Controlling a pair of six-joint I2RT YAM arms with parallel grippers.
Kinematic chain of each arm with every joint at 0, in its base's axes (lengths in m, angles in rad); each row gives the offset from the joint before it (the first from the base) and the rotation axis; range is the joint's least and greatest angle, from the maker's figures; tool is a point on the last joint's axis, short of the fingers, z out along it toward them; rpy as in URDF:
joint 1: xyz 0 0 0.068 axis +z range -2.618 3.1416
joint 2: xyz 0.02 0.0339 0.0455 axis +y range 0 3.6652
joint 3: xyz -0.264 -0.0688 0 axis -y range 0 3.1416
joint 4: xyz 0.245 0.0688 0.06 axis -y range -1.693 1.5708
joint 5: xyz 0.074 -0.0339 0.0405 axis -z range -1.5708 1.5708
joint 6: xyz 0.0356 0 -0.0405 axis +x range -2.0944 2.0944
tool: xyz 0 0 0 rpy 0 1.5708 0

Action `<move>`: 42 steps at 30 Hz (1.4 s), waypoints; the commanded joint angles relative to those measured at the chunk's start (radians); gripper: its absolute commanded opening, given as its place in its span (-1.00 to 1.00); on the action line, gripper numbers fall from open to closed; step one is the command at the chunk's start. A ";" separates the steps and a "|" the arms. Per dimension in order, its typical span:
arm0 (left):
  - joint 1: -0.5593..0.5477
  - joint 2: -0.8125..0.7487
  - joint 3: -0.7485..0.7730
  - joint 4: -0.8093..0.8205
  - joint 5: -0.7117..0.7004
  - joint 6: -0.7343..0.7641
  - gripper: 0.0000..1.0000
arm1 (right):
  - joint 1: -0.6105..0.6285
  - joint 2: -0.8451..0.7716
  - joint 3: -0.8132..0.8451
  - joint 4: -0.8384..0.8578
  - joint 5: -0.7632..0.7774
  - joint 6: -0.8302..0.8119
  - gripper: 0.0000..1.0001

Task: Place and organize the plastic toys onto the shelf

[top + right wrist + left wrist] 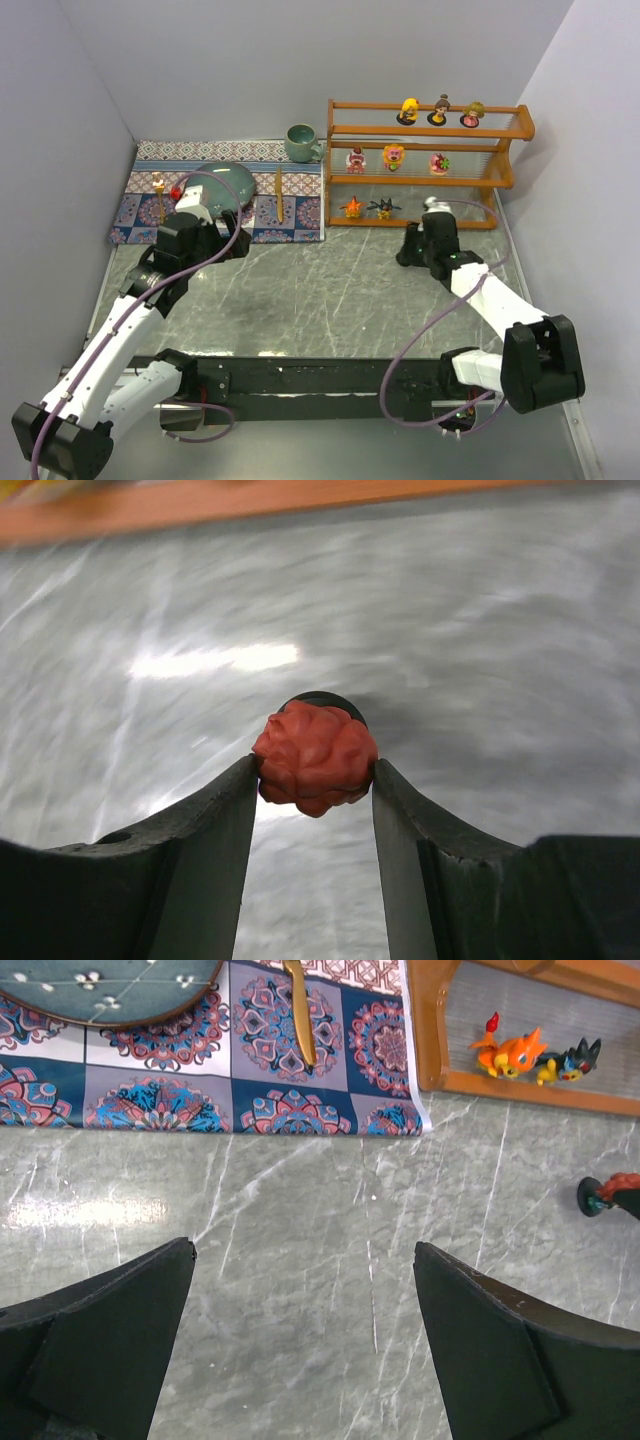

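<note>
Pinches red toy (315, 758) in right gripper (316, 770), roughly half closed, pads touching the lumpy head on both sides; can't tell if lifted off the table (320, 280) or just standing on it, dark round base peeking out behind. Sits just in front of shelf (430, 181), near middle of bottom tier. Prob. very light, hard plastic, stiff, no give; bumpy head helps vs slip, but small & gripped up top, so could pivot or pop out if squeezed off-centre. Better to hold across widest part of head, base pointing straight down, gentle force. Has left gripper (305, 1250) spread fully wide, nothing in it, over bare marble-look surface, well apart from the toy. Smooth, glossy, w/ glare, likely slick under a tiny base. Tight room: grey walls (200, 60) on three sides, mat (150, 210) far left, 8 other toys (394, 156) on shelf already, 3 top, 3 mid, 2 bottom; free spot seemingly bottom right.
</note>
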 commanded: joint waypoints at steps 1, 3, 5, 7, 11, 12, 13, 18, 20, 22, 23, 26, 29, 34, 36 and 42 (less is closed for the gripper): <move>0.001 -0.010 -0.010 0.031 0.033 0.037 0.94 | 0.094 0.000 0.040 0.042 -0.135 -0.144 -0.54; 0.001 -0.007 -0.010 0.031 0.032 0.040 0.94 | 0.119 0.002 0.076 0.019 -0.145 -0.150 -0.54; 0.001 -0.004 -0.010 0.032 0.029 0.041 0.94 | 0.146 0.000 0.116 -0.005 -0.152 -0.157 -0.54; 0.001 -0.001 -0.014 0.034 0.032 0.046 0.94 | 0.159 0.000 0.153 -0.028 -0.164 -0.170 -0.56; 0.001 0.013 -0.017 0.043 0.056 0.051 0.94 | 0.177 0.014 0.294 -0.134 -0.195 -0.196 -0.57; 0.001 0.018 -0.017 0.045 0.058 0.052 0.94 | 0.177 0.017 0.320 -0.154 -0.192 -0.199 -0.57; 0.001 0.027 -0.017 0.043 0.058 0.058 0.94 | 0.176 0.025 0.346 -0.175 -0.189 -0.207 -0.58; -0.001 0.033 -0.026 0.083 0.142 0.083 0.94 | 0.190 0.041 0.458 -0.281 -0.256 -0.201 -0.58; -0.009 0.022 -0.038 0.107 0.208 0.096 0.94 | 0.191 0.034 0.465 -0.300 -0.293 -0.182 -0.57; -0.022 0.009 -0.053 0.152 0.260 0.110 0.94 | 0.202 0.020 0.462 -0.309 -0.313 -0.171 -0.57; -0.047 0.004 -0.056 0.164 0.265 0.118 0.94 | 0.203 0.012 0.449 -0.311 -0.331 -0.168 -0.57; -0.113 -0.002 -0.063 0.184 0.244 0.155 0.94 | 0.210 -0.024 0.413 -0.300 -0.350 -0.165 -0.56; -0.151 -0.005 -0.064 0.193 0.239 0.176 0.94 | 0.210 -0.040 0.370 -0.295 -0.318 -0.170 -0.57; -0.157 -0.022 -0.075 0.203 0.219 0.185 0.94 | 0.226 -0.018 0.250 -0.219 -0.244 -0.139 -0.56; -0.157 -0.027 -0.073 0.200 0.179 0.190 0.94 | 0.275 0.012 0.190 -0.185 -0.203 -0.118 -0.56; -0.157 -0.037 -0.075 0.189 0.104 0.192 0.94 | 0.438 0.122 0.135 -0.076 -0.107 -0.098 -0.59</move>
